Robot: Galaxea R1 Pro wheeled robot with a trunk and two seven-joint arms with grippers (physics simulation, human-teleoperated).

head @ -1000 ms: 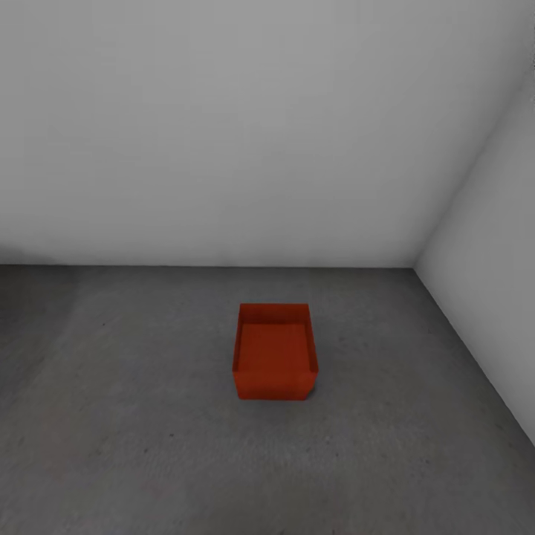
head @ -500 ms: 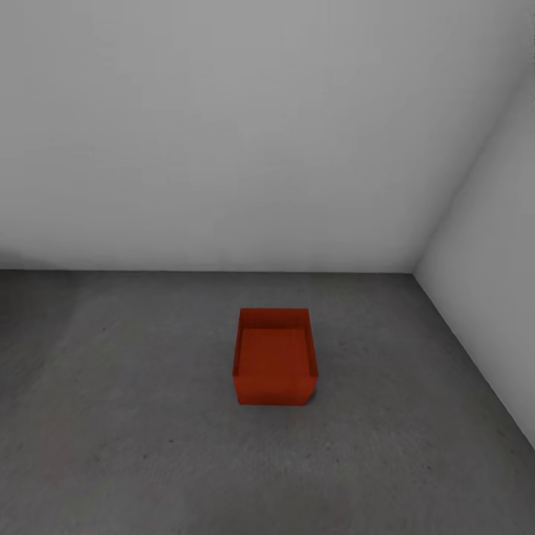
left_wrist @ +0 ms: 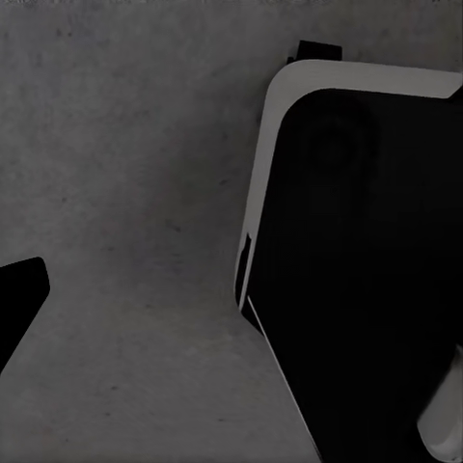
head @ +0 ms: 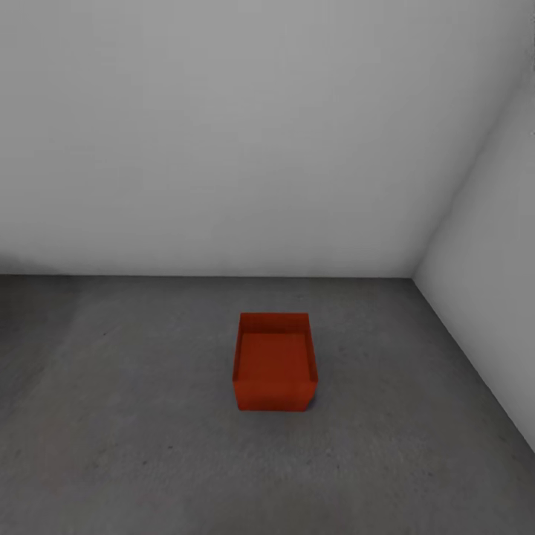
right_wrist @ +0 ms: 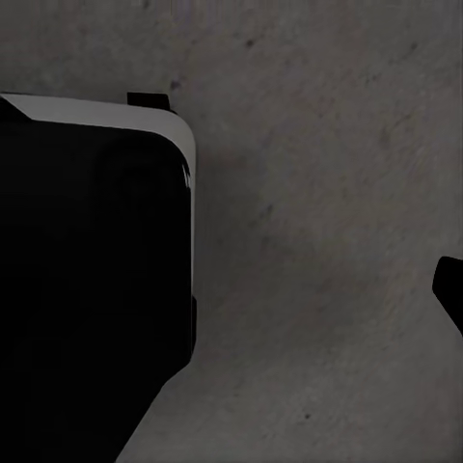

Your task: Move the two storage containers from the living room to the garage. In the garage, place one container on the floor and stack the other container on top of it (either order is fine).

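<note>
Grippers: state can't be told for either arm. L wrist view gives only a dark finger tip (left_wrist: 19, 294) at one edge plus the robot's base (left_wrist: 367, 260), white-rimmed black body, over concrete; R wrist view likewise, dark tip (right_wrist: 451, 289) and base (right_wrist: 92, 280). Both seem to hang low beside the base, pointing down at floor (right_wrist: 309, 193), nothing between fingers as far as visible. One container (head: 273, 362) sits on grey floor (head: 134, 416) in garage, open top up, empty inside, straight ahead of robot and about centred, so neither arm is clearly nearer. Long axis runs away from robot toward back wall (head: 223, 148); short near wall faces camera. It stands well apart from back wall and from R side wall (head: 490, 260); corner is off to far R. Plenty of bare floor all round, esp. to the L and in front. Judgement: first box looks placed, 2nd box is yet to be stacked on it, so next likely means going back for it; approach room here is wide, R wall the only close limit.
</note>
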